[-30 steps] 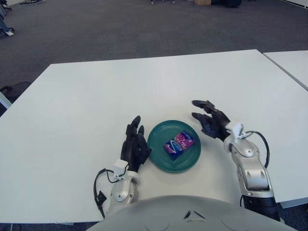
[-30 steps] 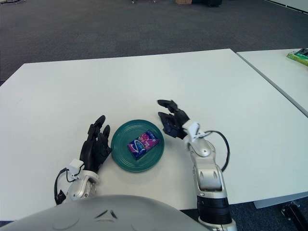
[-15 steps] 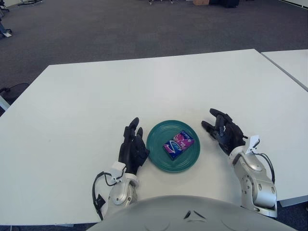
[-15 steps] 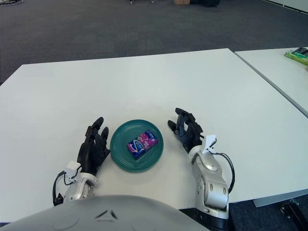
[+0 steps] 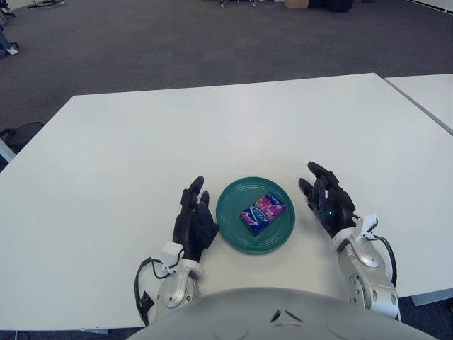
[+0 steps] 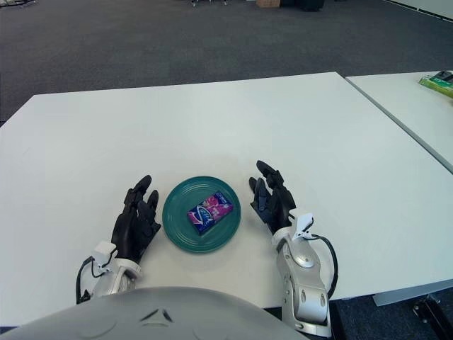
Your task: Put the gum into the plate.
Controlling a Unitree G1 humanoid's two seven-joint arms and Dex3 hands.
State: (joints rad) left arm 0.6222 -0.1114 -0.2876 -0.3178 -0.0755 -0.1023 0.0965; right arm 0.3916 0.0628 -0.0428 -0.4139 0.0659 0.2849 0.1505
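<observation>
Lying flat in the middle of the plate, the gum looks delivered, with the right hand and left hand flanking it, fingers loose and empty, so nothing further seems needed.

A teal plate holds a purple-pink-and-blue gum pack on a white table, flanked by black hands.

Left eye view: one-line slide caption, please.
Gum pack lies in the green plate, flanked by open, empty left hand and right hand.
</observation>
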